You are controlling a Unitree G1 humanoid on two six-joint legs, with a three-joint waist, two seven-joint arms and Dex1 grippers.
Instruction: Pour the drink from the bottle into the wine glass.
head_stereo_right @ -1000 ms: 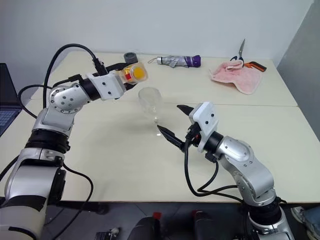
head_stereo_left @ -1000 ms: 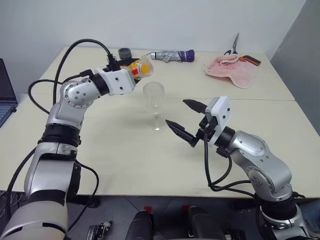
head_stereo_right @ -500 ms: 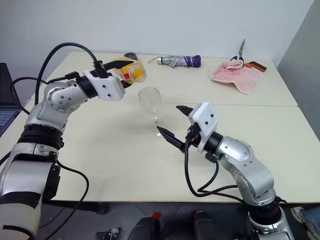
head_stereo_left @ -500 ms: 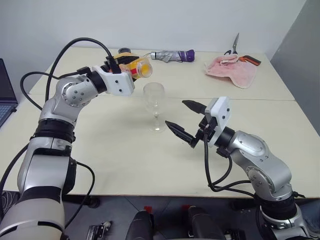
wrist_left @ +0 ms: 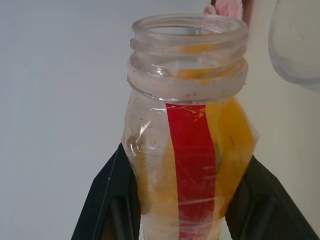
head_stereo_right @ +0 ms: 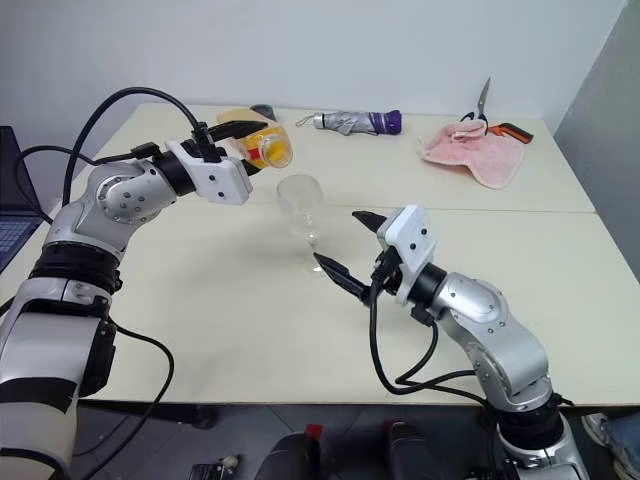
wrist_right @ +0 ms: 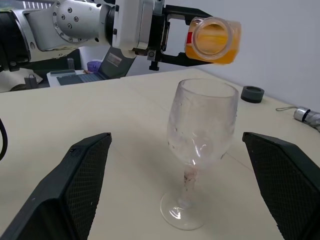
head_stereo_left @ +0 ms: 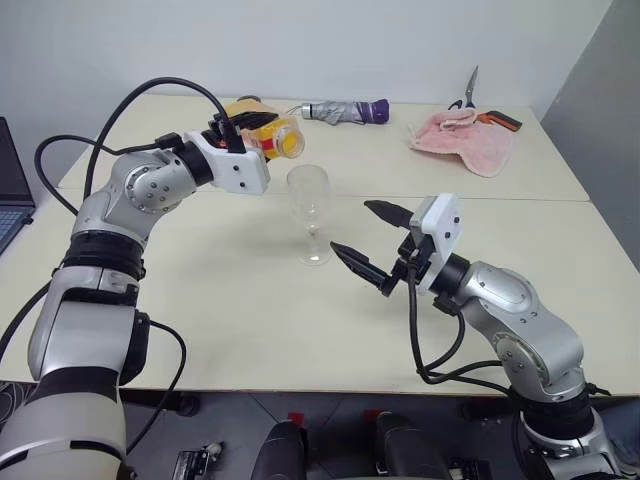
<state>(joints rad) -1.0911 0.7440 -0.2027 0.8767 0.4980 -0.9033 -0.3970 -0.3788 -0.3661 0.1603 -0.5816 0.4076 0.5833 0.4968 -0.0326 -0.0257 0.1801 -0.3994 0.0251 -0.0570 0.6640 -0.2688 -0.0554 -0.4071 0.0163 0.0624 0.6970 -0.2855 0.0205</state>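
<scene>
My left gripper (head_stereo_left: 258,132) is shut on the bottle (head_stereo_left: 270,134), a clear uncapped one with a red label strip (wrist_left: 192,160). The bottle lies almost level, and its open mouth (wrist_right: 212,38) points toward the wine glass. The orange drink (wrist_left: 234,137) sits along the bottle's side, and I see no stream leaving it. The empty wine glass (head_stereo_left: 310,208) stands upright on the table just below and to the right of the bottle's mouth. My right gripper (head_stereo_left: 352,226) is open, its fingers (wrist_right: 80,180) spread wide near the glass without touching it.
At the back of the cream table (head_stereo_left: 250,300) lie a folded umbrella (head_stereo_left: 345,110), a pink cloth (head_stereo_left: 465,140) and scissors (head_stereo_left: 470,92). A grey ring (wrist_right: 252,93) sits behind the bottle. A laptop (head_stereo_left: 10,190) is at the far left.
My left wrist has rolled and its elbow has risen, turning the bottle beside the glass rim. The right arm and the glass have stayed still.
</scene>
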